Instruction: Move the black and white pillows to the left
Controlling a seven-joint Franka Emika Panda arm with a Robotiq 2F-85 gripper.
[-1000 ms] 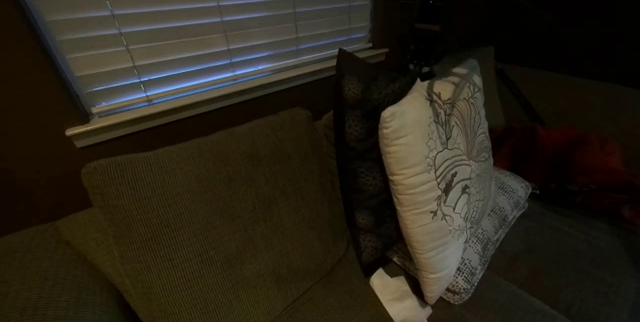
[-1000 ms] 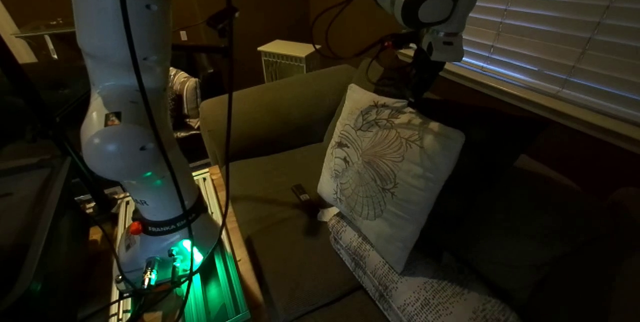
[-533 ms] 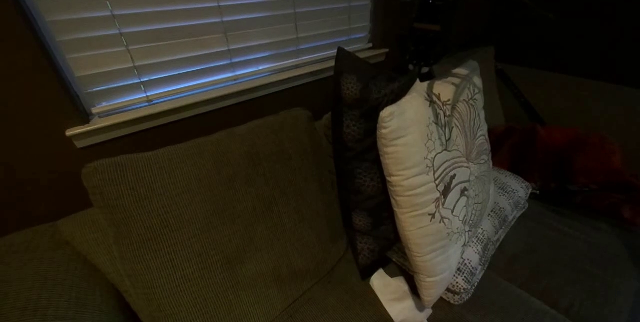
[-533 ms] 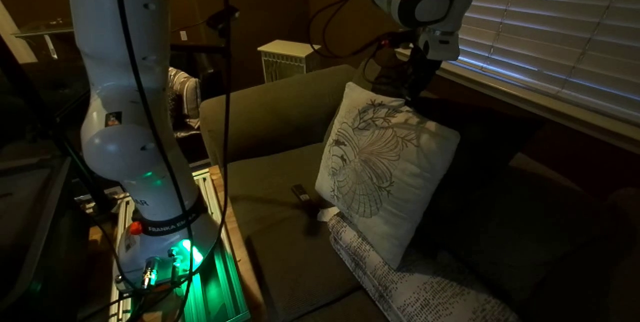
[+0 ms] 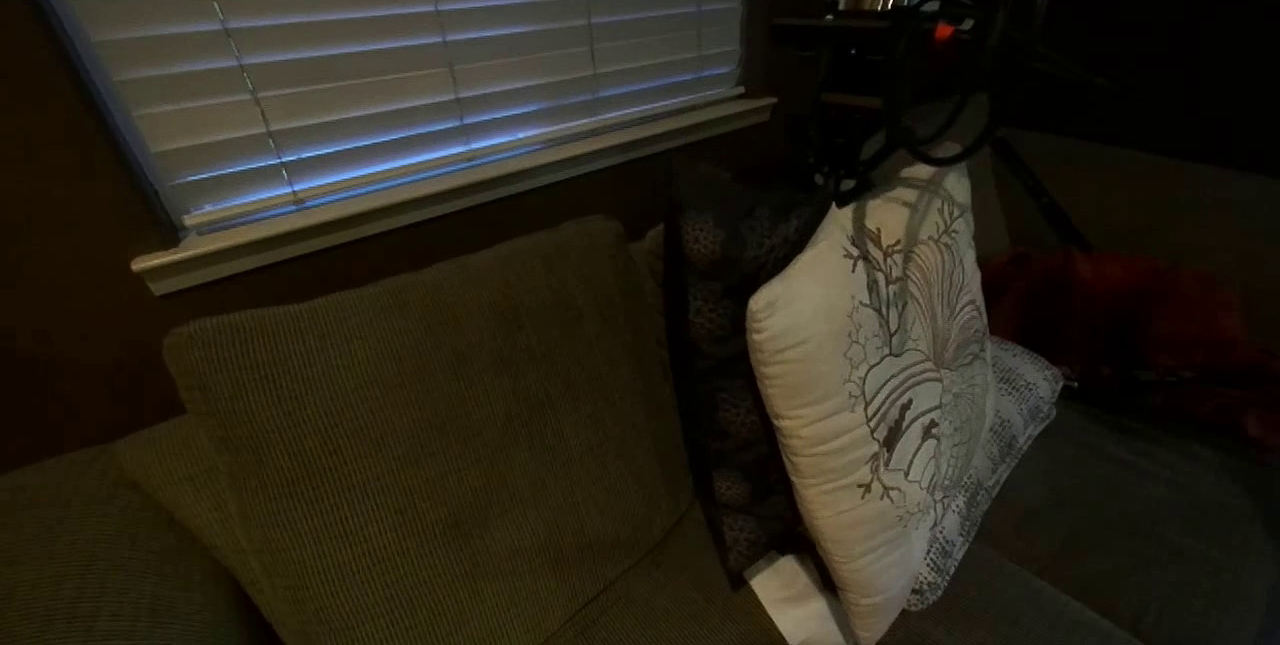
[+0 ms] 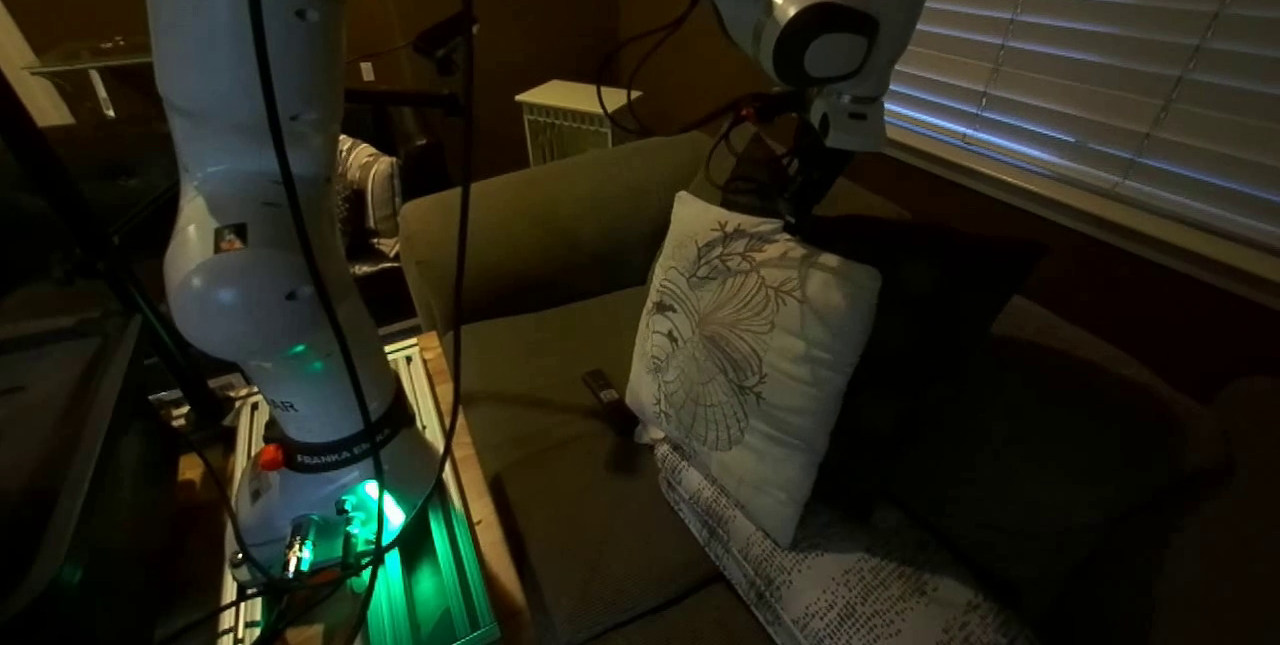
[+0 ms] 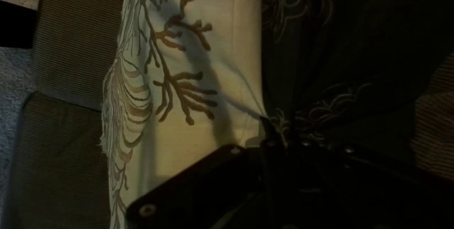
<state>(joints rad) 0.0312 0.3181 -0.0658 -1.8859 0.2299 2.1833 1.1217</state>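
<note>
At the bottom of the wrist view, the gripper has its fingers pressed together on a bunched fold of the black pillow, whose creases run out from the tips. The edge of the white pillow meets the fingers there; whether it is pinched too, I cannot tell. White fills the centre left of that frame, black the upper right.

In an exterior view both stand on edge right of centre, with a patterned pillow showing at the white one's lower right; black is left of white, the gripper at their top edges. A white scrap pokes out at the bottom. A back cushion takes up the lower left, below the sill and blinds.

The arm rises at the left of an exterior view and reaches over the pillows at upper right. A dark object lies on the seat near the centre, the armrest beyond it.
</note>
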